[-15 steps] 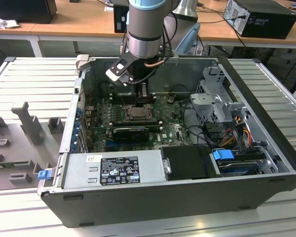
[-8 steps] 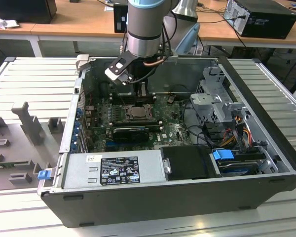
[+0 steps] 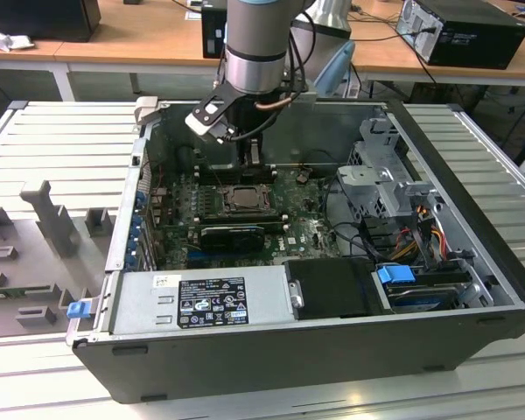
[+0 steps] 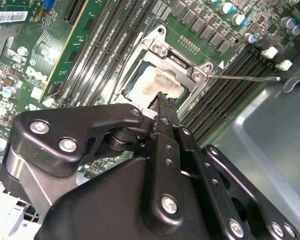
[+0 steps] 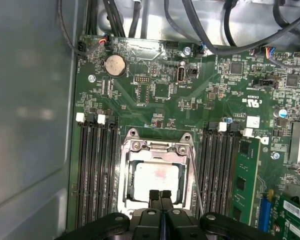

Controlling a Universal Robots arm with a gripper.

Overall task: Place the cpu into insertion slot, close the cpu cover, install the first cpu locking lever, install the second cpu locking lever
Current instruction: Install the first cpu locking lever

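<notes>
The cpu [image 5: 157, 176] lies flat in the insertion slot [image 3: 243, 198], its pale face marked with a smear. The cpu cover [image 5: 157, 146] is folded down around it as a silvery frame, also seen in the second wrist view as cpu cover [image 4: 179, 59] over the cpu [image 4: 157, 82]. My gripper [image 5: 160, 196] hangs just above the socket's edge with both black fingers pressed together and nothing between them; in the exterior view the gripper [image 3: 249, 166] stands over the board. One thin locking lever [image 4: 245, 77] sticks out free beside the socket. Another lever [image 5: 194, 170] runs along the socket's side.
Long black memory slots [image 5: 95, 170] flank the socket on both sides. A black card [image 3: 233, 234] lies in front of the socket, with the power supply [image 3: 201, 302] nearer the case's front wall. Cables [image 3: 367, 236] and a drive cage [image 3: 381, 175] fill the exterior view's right.
</notes>
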